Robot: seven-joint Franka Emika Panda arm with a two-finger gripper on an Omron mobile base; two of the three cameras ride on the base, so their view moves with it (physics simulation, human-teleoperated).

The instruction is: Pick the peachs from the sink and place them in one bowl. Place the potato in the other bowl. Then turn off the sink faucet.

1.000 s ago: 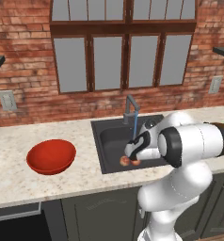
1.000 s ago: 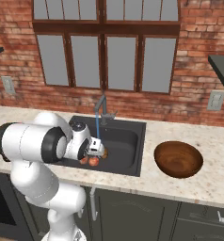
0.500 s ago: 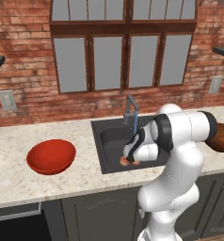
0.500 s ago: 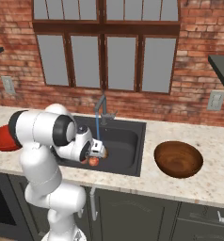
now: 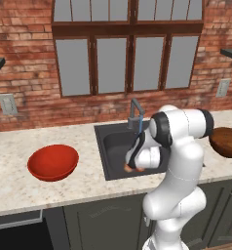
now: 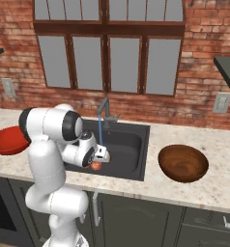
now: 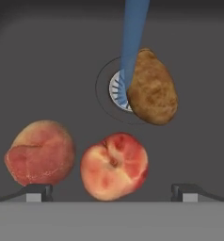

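Peaches lie on the sink (image 7: 48, 56) floor: the cream-and-red peach (image 7: 115, 165) sits centred between the spread fingertips (image 7: 38, 190) of the open, empty gripper (image 7: 111, 192), the other peach (image 7: 38, 153) beside it, potato (image 7: 152, 87) beyond.

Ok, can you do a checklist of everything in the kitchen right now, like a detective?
Surface: speckled counter with a dark sink set in it.
Job's things: two peaches, one between the fingertips, the other beside it; potato lies partly over the drain; all apart. Red bowl and wooden bowl both empty. Faucet running, a blue stream hits the drain.
Clutter: nothing seen.
Gripper: gripper open, low in the sink, holding nothing.
Cables: nothing seen.
Surroundings: brick wall, window, wall outlets, dark cabinets.
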